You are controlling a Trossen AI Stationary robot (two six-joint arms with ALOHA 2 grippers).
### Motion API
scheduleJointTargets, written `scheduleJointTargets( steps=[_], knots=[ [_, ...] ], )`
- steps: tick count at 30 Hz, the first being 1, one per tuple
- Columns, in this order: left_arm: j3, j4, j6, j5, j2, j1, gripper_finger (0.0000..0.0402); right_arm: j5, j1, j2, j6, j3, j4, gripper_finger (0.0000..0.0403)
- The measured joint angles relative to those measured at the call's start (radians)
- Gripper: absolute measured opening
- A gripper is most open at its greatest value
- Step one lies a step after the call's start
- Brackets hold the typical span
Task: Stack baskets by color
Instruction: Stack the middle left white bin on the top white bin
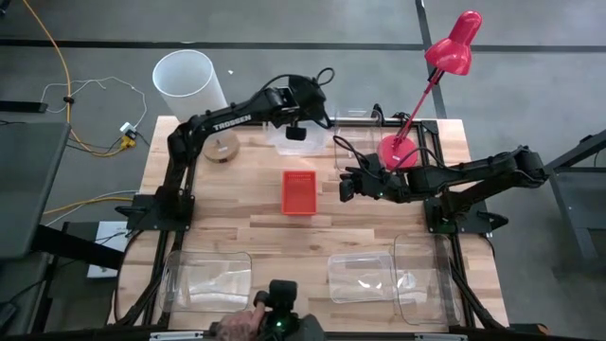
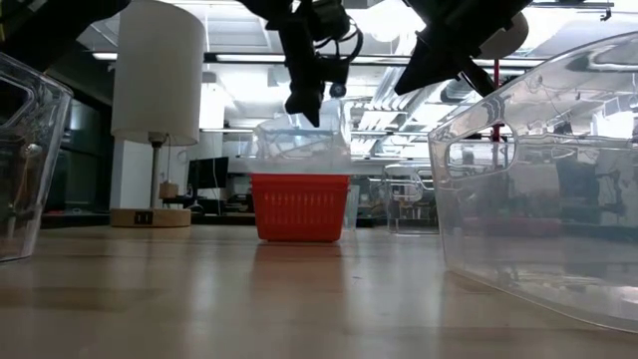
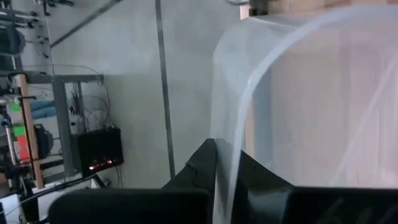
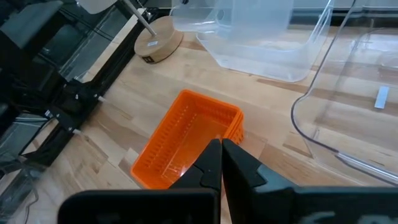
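Note:
An orange basket (image 1: 298, 192) stands on its bottom at the table's middle. Just beyond it, toward the far edge, is a clear bin (image 1: 301, 139), and my left gripper (image 1: 296, 129) is shut on it. In the low view this bin (image 2: 299, 150) shows behind and above the orange basket (image 2: 299, 206). My right gripper (image 1: 347, 186) hovers shut just right of the orange basket with nothing between its fingers. In the right wrist view its fingertips (image 4: 221, 152) stand over the basket (image 4: 186, 140). My left gripper pinches the clear bin's thin wall at its rim (image 3: 229, 146), one finger on the inner side and one on the outer. The fingers slant down at it from the table's left. The bin (image 4: 255, 37) sits tilted. Whether its lower edge touches the table, I cannot tell.
Three clear bins (image 1: 208, 279) (image 1: 360, 277) (image 1: 423, 277) stand along the near edge, another (image 1: 356, 118) at the far edge. A red desk lamp (image 1: 398, 152) stands far right. A white lamp shade (image 1: 189, 80) rises over a wooden base (image 1: 221, 149) far left. A person's hand (image 1: 244, 322) shows at the near edge.

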Motion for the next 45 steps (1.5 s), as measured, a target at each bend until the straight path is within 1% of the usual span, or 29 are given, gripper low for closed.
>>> scheduleJointTargets(
  steps=[5, 9, 16, 20, 23, 26, 29, 36, 40, 45],
  knots=[
    [0.000, -0.041, -0.023, 0.004, 0.000, 0.007, 0.0000, 0.000, 0.004, 0.000, 0.000, 0.000, 0.000, 0.0000],
    [0.000, -0.096, -0.068, 0.049, 0.000, 0.017, 0.0000, -0.001, 0.004, 0.000, 0.000, 0.000, 0.000, 0.0000],
    [0.000, -0.101, -0.071, 0.025, -0.002, 0.019, 0.0000, -0.004, 0.004, 0.000, 0.000, 0.000, 0.000, 0.0000],
    [0.000, -0.143, -0.086, 0.053, 0.001, 0.024, 0.0000, -0.005, 0.005, 0.000, 0.000, 0.000, 0.000, 0.0000],
    [0.001, -0.147, -0.137, 0.048, 0.020, 0.025, 0.0000, -0.004, 0.011, 0.000, -0.003, 0.000, 0.000, 0.0000],
    [0.001, -0.143, -0.165, 0.022, 0.038, 0.025, 0.0000, -0.004, 0.022, 0.000, -0.005, 0.000, 0.000, 0.0000],
    [0.001, -0.142, -0.172, -0.003, 0.046, 0.025, 0.0001, -0.003, 0.032, 0.000, -0.019, 0.000, -0.001, 0.0000],
    [0.001, -0.136, -0.176, -0.009, 0.047, 0.023, 0.0003, 0.004, 0.037, 0.000, -0.020, 0.000, -0.002, 0.0000],
    [0.001, -0.146, -0.199, -0.014, 0.047, 0.023, 0.0030, 0.012, 0.037, 0.000, -0.027, 0.000, -0.002, 0.0000],
    [0.001, -0.149, -0.199, -0.025, 0.044, 0.015, 0.0091, 0.012, 0.036, 0.000, -0.027, 0.000, -0.003, 0.0000]
  ],
)
